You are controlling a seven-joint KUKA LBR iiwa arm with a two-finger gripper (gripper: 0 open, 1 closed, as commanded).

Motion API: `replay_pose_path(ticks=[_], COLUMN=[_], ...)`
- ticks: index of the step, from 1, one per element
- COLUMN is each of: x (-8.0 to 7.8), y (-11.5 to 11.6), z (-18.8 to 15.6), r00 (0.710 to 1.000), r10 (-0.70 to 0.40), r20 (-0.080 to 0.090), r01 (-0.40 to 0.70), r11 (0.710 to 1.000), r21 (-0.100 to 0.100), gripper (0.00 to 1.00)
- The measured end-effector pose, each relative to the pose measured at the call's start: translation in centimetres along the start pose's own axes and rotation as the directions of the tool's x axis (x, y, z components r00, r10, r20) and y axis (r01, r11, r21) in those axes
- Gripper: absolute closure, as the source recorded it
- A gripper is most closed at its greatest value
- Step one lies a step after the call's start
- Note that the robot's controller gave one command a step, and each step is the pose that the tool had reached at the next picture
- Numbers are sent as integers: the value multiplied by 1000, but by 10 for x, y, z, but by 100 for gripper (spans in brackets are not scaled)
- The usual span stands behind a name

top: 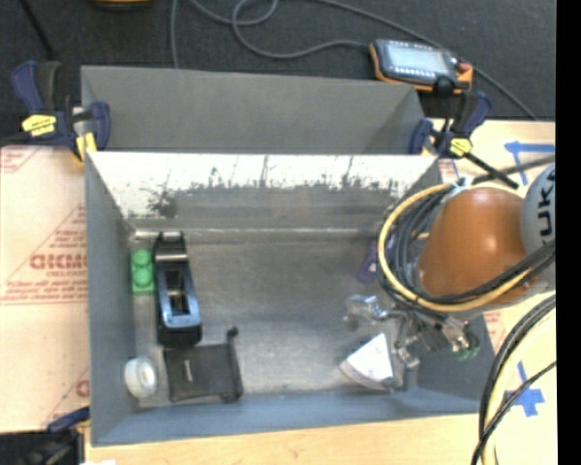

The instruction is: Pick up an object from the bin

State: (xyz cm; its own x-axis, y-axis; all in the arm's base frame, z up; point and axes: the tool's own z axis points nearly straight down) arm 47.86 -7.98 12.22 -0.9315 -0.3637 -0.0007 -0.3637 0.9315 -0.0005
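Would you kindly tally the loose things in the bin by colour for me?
Green: 1, a small piece by the left wall
Black and blue: 1, a dispenser
Black: 1, a flat pad
White: 2, a round piece and a wedge by the gripper
Purple: 1, a thing partly hidden behind the arm's cables
Total: 6

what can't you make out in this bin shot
Camera view:
the white wedge-shaped object at front right, its right side covered by the tool, kind unclear;
the grey metal bin floor at right, hidden under the arm's orange cover;
the small white round thing in the front-left corner, too small to identify.
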Motion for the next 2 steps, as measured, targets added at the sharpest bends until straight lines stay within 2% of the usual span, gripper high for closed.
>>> replay_pose_path(ticks=[1,2], x=[0,-2], y=[-4,-11], z=[48,48], r00=[999,928], r10=[28,-372], r20=[17,6], r01=[-28,372], r11=[1000,928], r21=[8,3], gripper=[0,100])
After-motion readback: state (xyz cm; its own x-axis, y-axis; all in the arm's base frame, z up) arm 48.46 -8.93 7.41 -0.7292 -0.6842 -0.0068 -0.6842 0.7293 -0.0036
